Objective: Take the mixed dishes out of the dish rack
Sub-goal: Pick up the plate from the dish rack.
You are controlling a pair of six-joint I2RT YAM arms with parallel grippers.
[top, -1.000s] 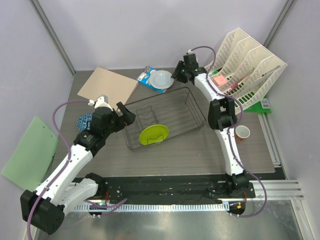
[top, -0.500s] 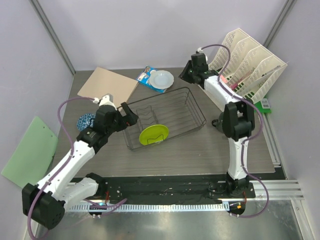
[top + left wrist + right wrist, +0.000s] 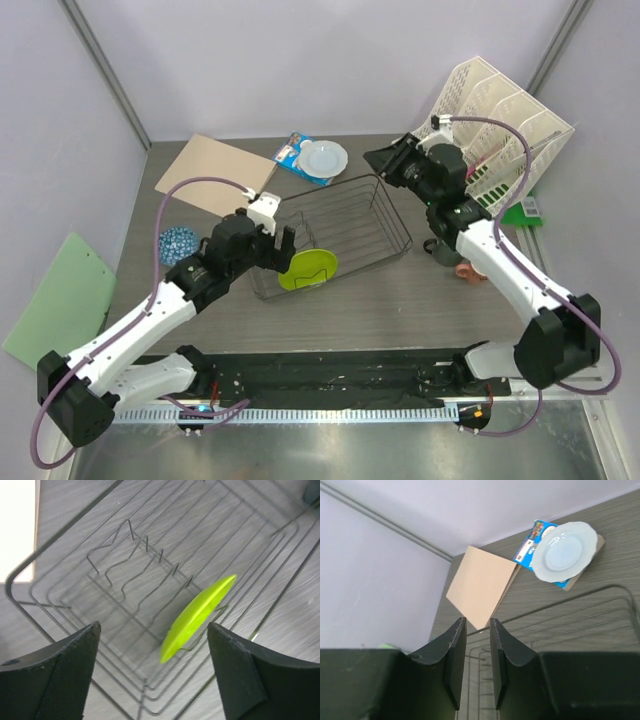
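From above, the dish rack [image 3: 372,228] sits mid-table [image 3: 400,305] with the lime-green plate [image 3: 308,268] leaning on edge at its near end. The left gripper [image 3: 277,243] hangs over that end with its fingers spread wide and nothing between them. The blue speckled bowl [image 3: 178,242] rests outside the rack to the left. The white plate [image 3: 324,157] lies beyond the far rim, on top of a blue packet [image 3: 293,150] beside a tan board [image 3: 215,172]. The right gripper [image 3: 386,161] is raised near the rack's far right corner, in front of the white file organiser [image 3: 500,125]. The salmon-pink cup [image 3: 467,270] peeks out from under that arm. In the left wrist view both fingers [image 3: 55,675] stand far apart and empty, framing the dish rack [image 3: 65,529] and its zigzag prongs. The lime-green plate [image 3: 197,617] stands tilted on edge among the wires, untouched. In the right wrist view the right gripper [image 3: 477,625] has its fingers slightly parted, with a narrow gap and nothing in it. Beyond them are the white plate [image 3: 563,545], the blue packet [image 3: 536,542] and the tan board [image 3: 482,587]. The packet carries a strip of coloured print, too small to read.
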